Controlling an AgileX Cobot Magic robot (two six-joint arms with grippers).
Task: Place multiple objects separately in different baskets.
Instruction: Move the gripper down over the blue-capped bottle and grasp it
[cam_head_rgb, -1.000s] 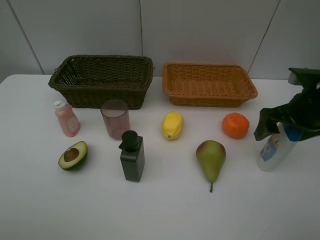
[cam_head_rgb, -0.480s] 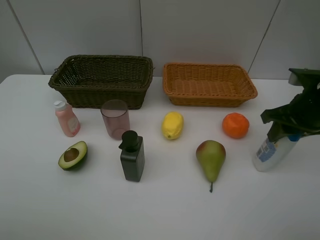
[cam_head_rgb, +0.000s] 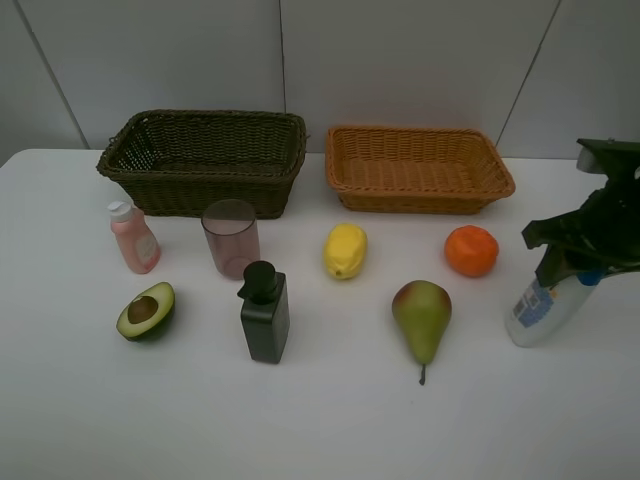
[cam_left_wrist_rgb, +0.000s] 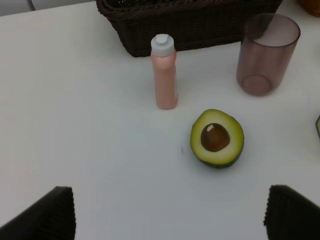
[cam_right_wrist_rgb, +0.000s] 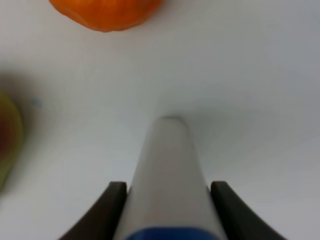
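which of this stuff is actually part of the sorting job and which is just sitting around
Part of the job: lemon, orange, pear, avocado half, pink bottle, pinkish cup, black pump bottle, white bottle with blue cap (gripped by the right gripper), dark basket, orange-tan basket.
Just there: white table, grey wall panels.

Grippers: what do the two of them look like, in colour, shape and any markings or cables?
The black left gripper has two fingers with finely ribbed faces. The black right gripper has smooth, tapering fingers. From the high camera, its body is dark, angular and greenish-black. No cables or markings show.
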